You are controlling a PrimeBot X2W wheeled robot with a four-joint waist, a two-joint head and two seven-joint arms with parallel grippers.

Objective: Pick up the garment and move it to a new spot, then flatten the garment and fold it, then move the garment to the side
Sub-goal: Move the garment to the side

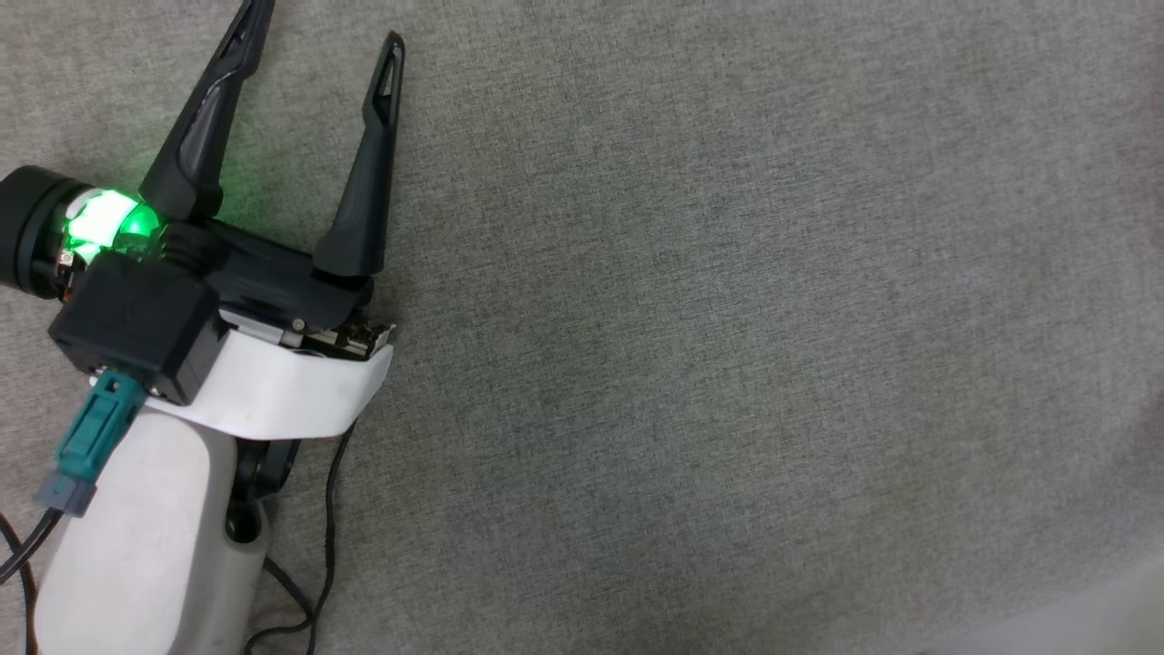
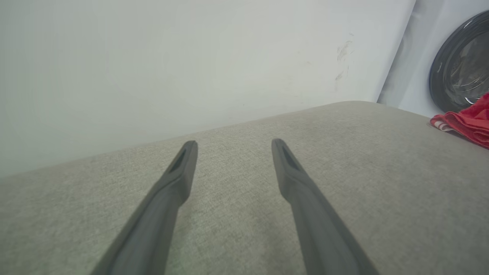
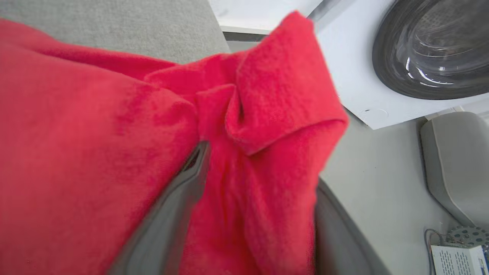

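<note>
The garment (image 3: pixel 95 133), a red cloth, lies bunched close before the right wrist camera and reaches between the dark fingers of my right gripper (image 3: pixel 259 168). Those fingers stand apart with a fold of red cloth between them, so the gripper is open. From the left wrist view, the garment (image 2: pixel 466 122) is a red heap with a striped edge at the far right of the grey surface. My left gripper (image 1: pixel 326 25) hovers over bare grey fabric at the upper left of the head view, open and holding nothing; the left wrist view has the same gripper (image 2: pixel 234 144) with its fingers spread.
The grey woven surface (image 1: pixel 727 318) stretches to the right of the left arm. A white wall (image 2: pixel 191 57) rises behind its far edge. A washing machine with a dark round door (image 3: pixel 431 49) stands beyond the garment. A white vented box (image 3: pixel 458 259) sits on the floor.
</note>
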